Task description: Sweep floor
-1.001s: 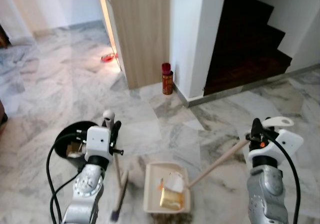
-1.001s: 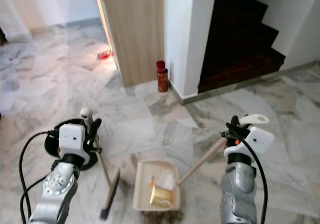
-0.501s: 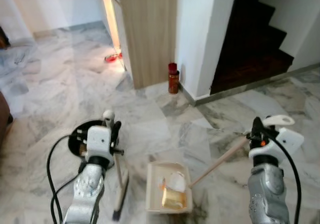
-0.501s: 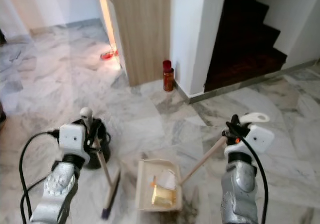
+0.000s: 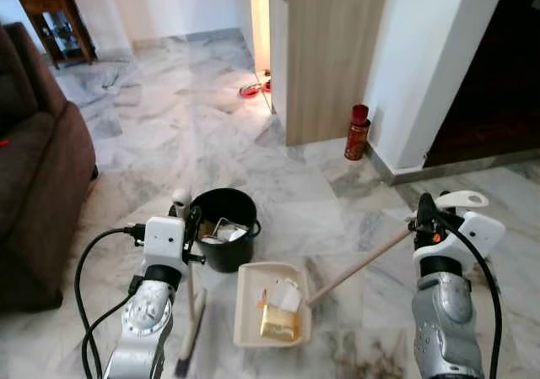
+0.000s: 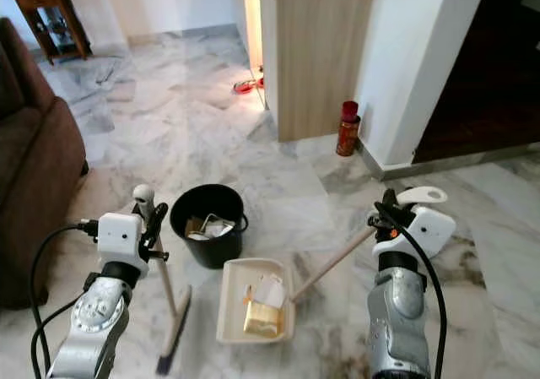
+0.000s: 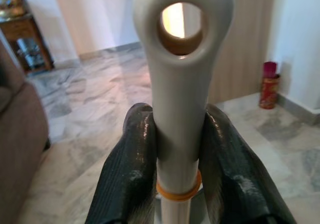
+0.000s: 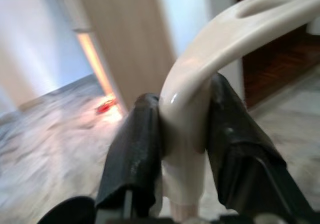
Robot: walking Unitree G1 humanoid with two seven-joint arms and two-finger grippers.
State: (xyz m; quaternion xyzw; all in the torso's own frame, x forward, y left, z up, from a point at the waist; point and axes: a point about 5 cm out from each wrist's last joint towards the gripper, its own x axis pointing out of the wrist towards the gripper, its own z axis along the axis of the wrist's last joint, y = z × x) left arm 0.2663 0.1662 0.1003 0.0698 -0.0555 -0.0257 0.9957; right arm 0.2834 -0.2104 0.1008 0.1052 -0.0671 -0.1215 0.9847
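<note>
Two containers are seen: a black bucket (image 5: 224,227) holding scraps, a dustpan (image 5: 272,303) holding litter. Its handle is clamped by the right gripper (image 8: 187,134); the broom (image 7: 182,84) by the left gripper (image 7: 175,159).

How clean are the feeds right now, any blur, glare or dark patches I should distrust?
Eye views: sharp, evenly lit; warm glare from the lit doorway spills onto the marble, and the stairwell is nearly black. Left wrist view: broom handle and fingers crisp, background soft. Right wrist view: background smeared, dustpan handle well exposed, floor detail unreliable.
</note>
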